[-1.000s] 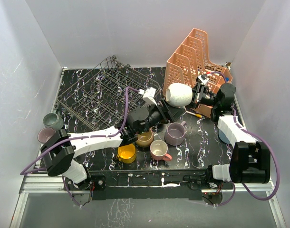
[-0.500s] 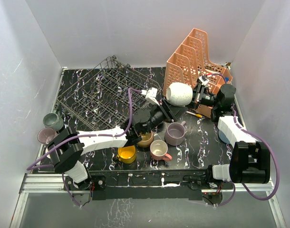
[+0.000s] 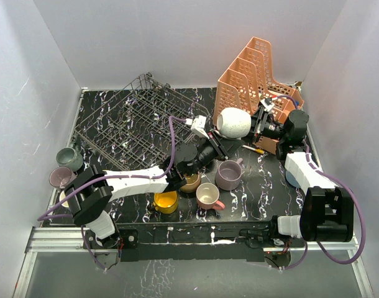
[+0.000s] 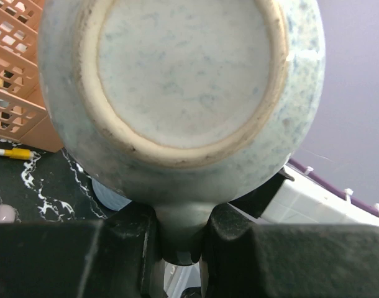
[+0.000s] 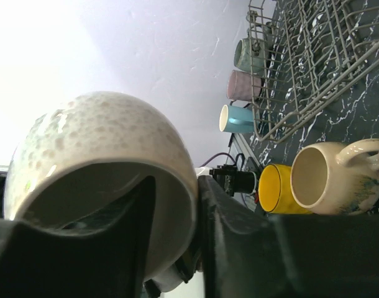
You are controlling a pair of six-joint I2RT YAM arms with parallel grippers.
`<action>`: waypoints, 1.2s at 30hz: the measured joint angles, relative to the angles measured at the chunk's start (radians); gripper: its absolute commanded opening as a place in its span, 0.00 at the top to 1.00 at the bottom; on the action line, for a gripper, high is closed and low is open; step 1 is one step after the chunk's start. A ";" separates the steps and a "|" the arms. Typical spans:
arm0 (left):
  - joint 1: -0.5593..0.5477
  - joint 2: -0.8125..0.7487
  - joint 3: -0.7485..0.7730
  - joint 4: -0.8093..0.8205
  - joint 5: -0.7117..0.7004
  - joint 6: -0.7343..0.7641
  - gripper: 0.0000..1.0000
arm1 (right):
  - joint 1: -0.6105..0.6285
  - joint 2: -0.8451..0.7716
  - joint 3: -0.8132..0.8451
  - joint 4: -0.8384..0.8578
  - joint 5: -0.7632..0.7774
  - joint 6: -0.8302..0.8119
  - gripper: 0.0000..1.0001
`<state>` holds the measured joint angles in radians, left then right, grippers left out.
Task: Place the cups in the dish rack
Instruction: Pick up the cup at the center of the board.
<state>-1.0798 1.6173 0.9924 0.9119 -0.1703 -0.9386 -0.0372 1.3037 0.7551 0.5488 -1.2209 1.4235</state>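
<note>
Top external: high above and behind the arm bases, looking down and forward to the far wall; takes in the whole table [image 3: 258, 186], from dish rack [image 3: 133, 118] to orange organizer [image 3: 251, 68].
Left wrist: just behind the left gripper [image 4: 180, 239], aimed along its fingers at the underside of the speckled cup [image 4: 183, 81]; so near that the cup fills most of the frame.
Right wrist: rolled sideways so the tabletop stands upright at the right edge; right gripper [image 5: 177, 205] close in front, then a long look across the table.
Shared by all three: the speckled cup.
Shared by top and right wrist: dish rack, yellow cup [image 5: 276, 186].
Shared by top and left wrist: orange organizer.
</note>
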 measured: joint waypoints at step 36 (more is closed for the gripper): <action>0.742 -0.353 0.011 -0.676 0.397 -0.021 1.00 | -0.224 -0.083 0.108 -0.710 -0.127 -1.378 0.33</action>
<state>-0.3382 1.2644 1.0035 0.2363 0.2268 -0.9600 -0.2611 1.2209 0.8631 -0.1616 -1.3476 0.0452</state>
